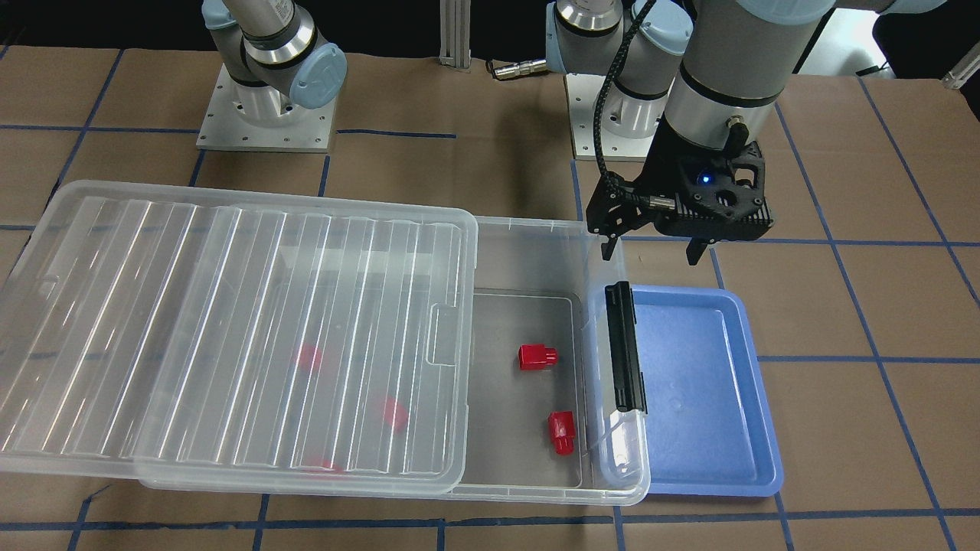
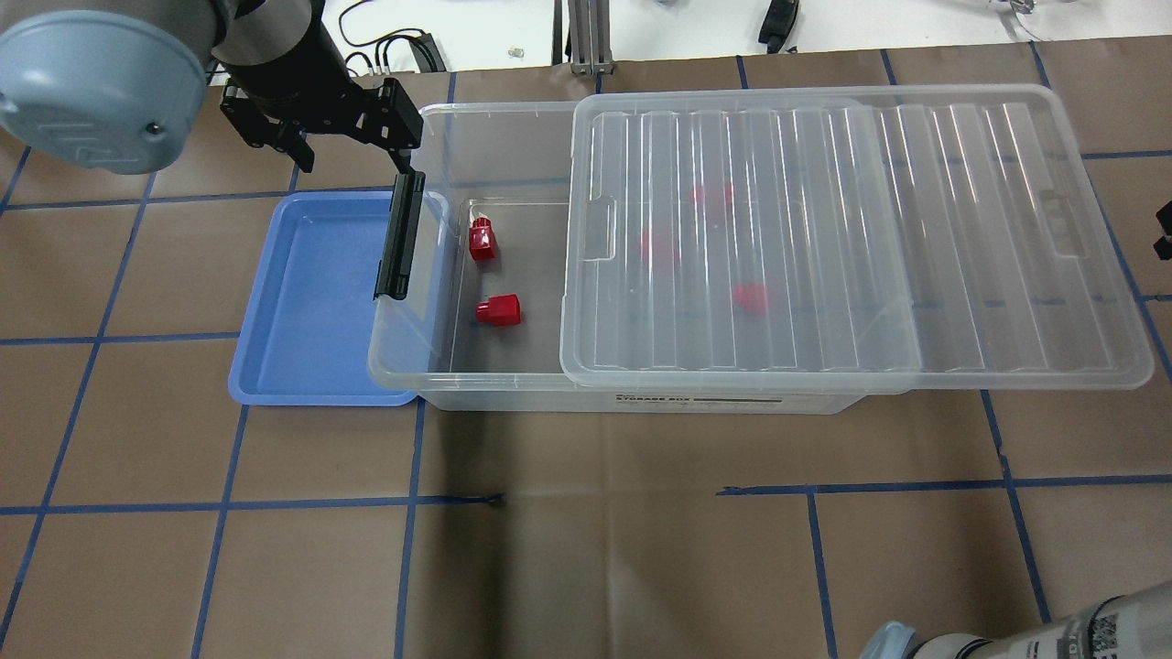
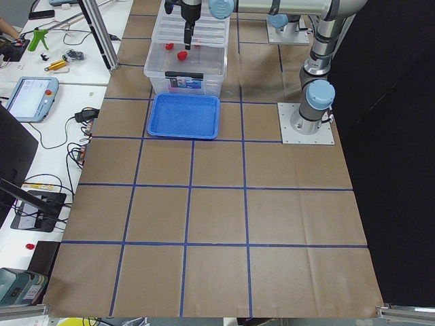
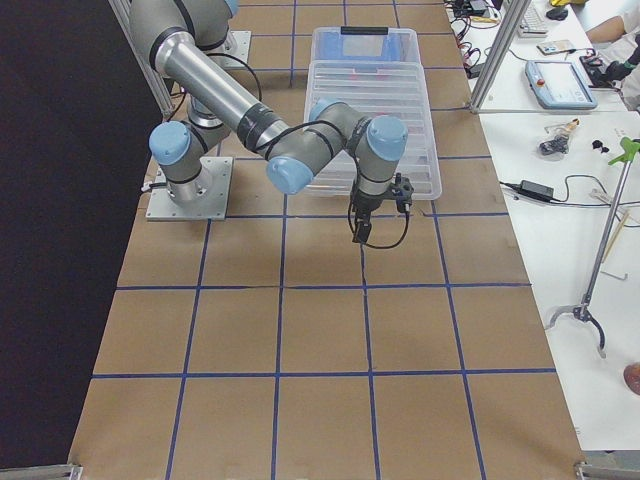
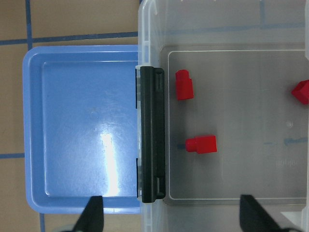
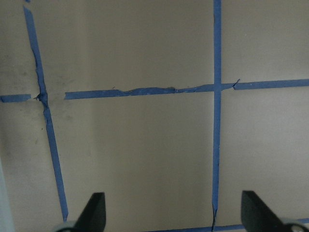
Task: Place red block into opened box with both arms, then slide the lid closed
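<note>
The clear box lies across the table with its ribbed lid slid off toward my right, so the end with the black latch is uncovered. Two red blocks rest on the uncovered floor, and more red shapes show blurred under the lid. My left gripper hangs open and empty above the far corner of the latch end. Looking down from the left wrist, both blocks appear beside the latch. My right gripper is open over bare table, past the lid's overhanging end.
A shallow blue tray with nothing in it sits against the box's latch end. The lid overhangs the box well past its other end. Brown paper with a blue tape grid covers the table. Benches with tools run along the far side.
</note>
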`<state>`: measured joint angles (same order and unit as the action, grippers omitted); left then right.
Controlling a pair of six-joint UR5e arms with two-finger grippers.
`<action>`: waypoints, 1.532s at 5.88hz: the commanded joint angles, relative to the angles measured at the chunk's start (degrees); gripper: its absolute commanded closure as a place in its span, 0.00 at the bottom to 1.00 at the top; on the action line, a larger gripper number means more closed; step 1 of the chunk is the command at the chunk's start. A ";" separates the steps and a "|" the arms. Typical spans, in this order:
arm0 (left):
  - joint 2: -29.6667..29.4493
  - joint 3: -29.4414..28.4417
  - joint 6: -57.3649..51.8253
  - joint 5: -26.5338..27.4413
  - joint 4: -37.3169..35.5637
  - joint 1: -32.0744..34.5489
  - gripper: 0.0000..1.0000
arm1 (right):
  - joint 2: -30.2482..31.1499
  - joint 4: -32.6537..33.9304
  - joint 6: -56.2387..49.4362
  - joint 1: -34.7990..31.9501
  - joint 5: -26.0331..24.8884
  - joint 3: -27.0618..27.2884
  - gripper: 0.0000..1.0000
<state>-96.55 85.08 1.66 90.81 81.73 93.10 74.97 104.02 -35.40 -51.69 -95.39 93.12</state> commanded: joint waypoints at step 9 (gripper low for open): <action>0.22 0.26 1.06 -0.72 0.18 -0.03 0.02 | 6.06 -1.19 8.49 -12.37 9.68 7.70 0.00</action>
<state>-96.33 85.34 2.73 90.22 81.91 93.08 80.90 102.90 -28.23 -62.23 -87.10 100.79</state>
